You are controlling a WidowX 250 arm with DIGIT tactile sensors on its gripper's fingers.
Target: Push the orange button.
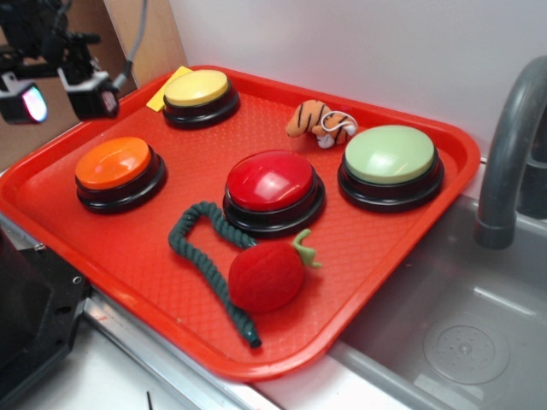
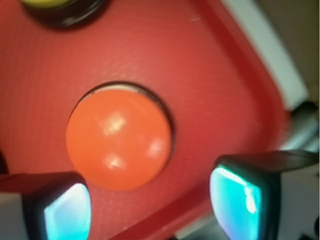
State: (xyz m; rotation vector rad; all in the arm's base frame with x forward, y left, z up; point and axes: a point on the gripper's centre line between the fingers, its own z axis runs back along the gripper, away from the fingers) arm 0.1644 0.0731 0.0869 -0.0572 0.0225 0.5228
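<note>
Orange button (image 2: 119, 145) lies below the spread claw (image 2: 150, 205).

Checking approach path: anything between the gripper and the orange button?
Nothing. The gripper hangs open above the orange button with only air between in the exterior view; the wrist view shows just bare red tray around the button.

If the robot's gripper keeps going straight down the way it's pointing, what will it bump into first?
Probably the orange button, or the red tray just beside it. The gripper hangs above them, slightly off the button's centre; depth is unclear.
</note>
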